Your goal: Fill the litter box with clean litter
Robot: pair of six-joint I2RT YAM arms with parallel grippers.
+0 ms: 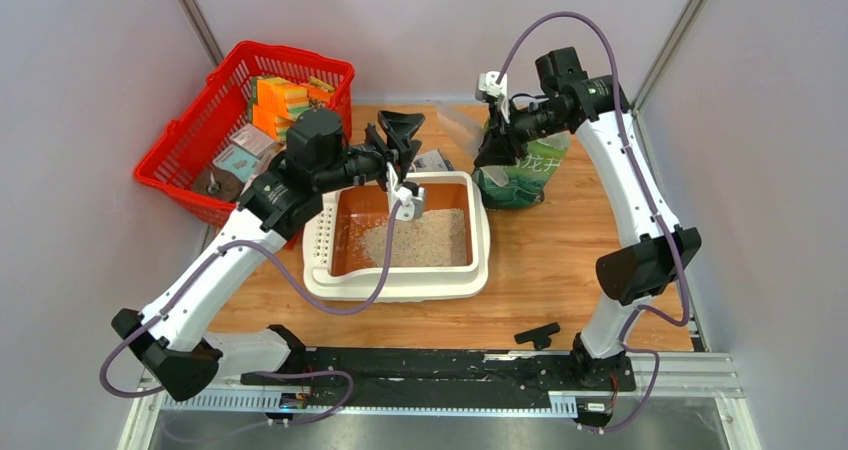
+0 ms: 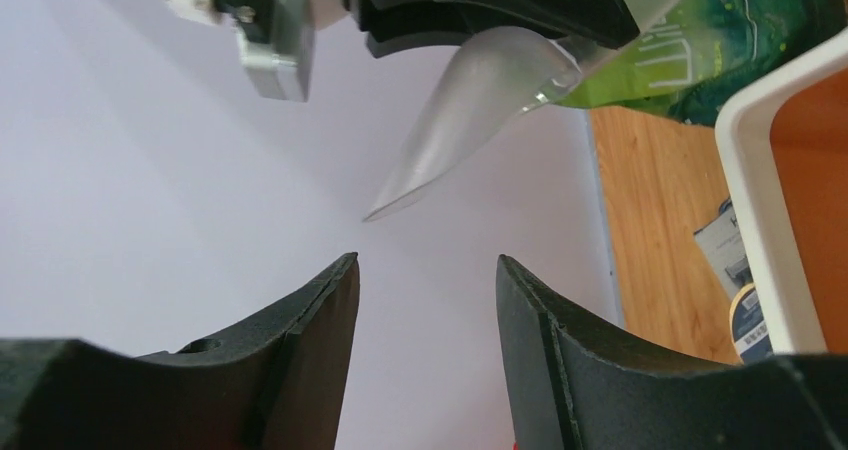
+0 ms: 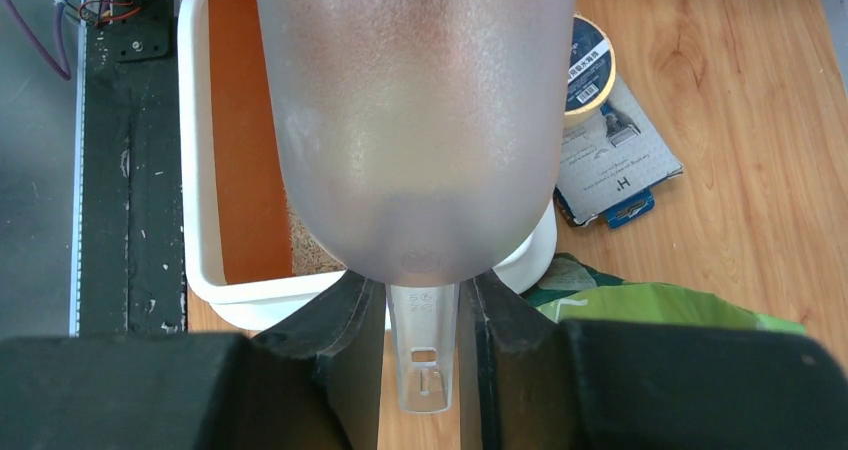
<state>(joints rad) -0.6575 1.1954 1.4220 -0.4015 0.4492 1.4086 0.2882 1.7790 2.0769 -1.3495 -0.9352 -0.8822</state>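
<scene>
The cream-white litter box [image 1: 476, 270] sits mid-table, its orange floor partly covered by a mound of pale clean litter [image 1: 425, 240]. The box's rim [image 3: 197, 160] and a strip of litter [image 3: 312, 252] show below the right wrist. My right gripper [image 3: 422, 292] is shut on the handle of a clear plastic scoop [image 3: 415, 120], held in the air between the box and the dark green bag [image 1: 520, 178]. I cannot tell what the scoop holds. My left gripper [image 2: 425, 270] hangs open and empty above the box's far edge, facing the scoop [image 2: 470, 100].
A red wire basket [image 1: 200, 145] of boxed goods stands at the back left. A tape roll [image 3: 590, 65] and a printed card [image 3: 615, 165] lie behind the box near the bag. A small black part [image 1: 537, 335] rests near the right arm's base. Walls enclose the table.
</scene>
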